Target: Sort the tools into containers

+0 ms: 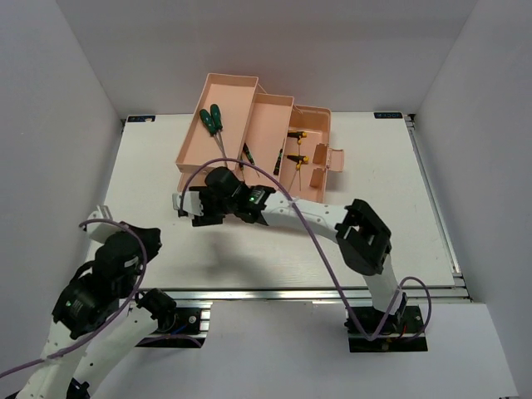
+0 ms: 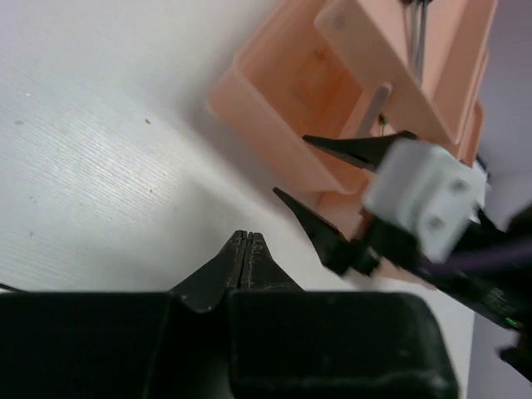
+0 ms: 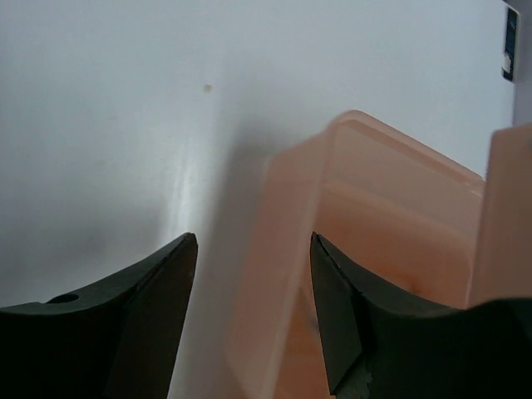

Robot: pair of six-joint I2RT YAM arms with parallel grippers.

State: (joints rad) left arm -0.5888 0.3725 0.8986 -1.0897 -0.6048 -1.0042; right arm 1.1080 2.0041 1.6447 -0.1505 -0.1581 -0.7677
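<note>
- Left gripper (image 2: 247,243): jaws are pressed together, with nothing pinched. The arm is folded back near its base, judged to be parked so the other arm has room.
- Right gripper (image 3: 253,241): jaws are spread, with nothing held between them. It is hung just above the near-left corner of the toolbox (image 1: 229,78). 1 finger is over the pink rim and the other over bare table (image 1: 399,208).
- 2 dark green screwdrivers (image 1: 216,116) are laid side by side in the far-left tray, handles away from the arms. They are judged to be grouped by type.
- 2 yellow-black T-handle screwdrivers (image 1: 298,157) are kept together in the right-hand base compartment, likely for the same reason.
- 2 slim dark screwdrivers (image 1: 247,154) are seen by the middle tray. The exact compartment cannot be told.
- No tool is seen loose on the table. The patch under the right arm is hidden.
- Sorting is judged nearly or fully done, with no carry in hand.
</note>
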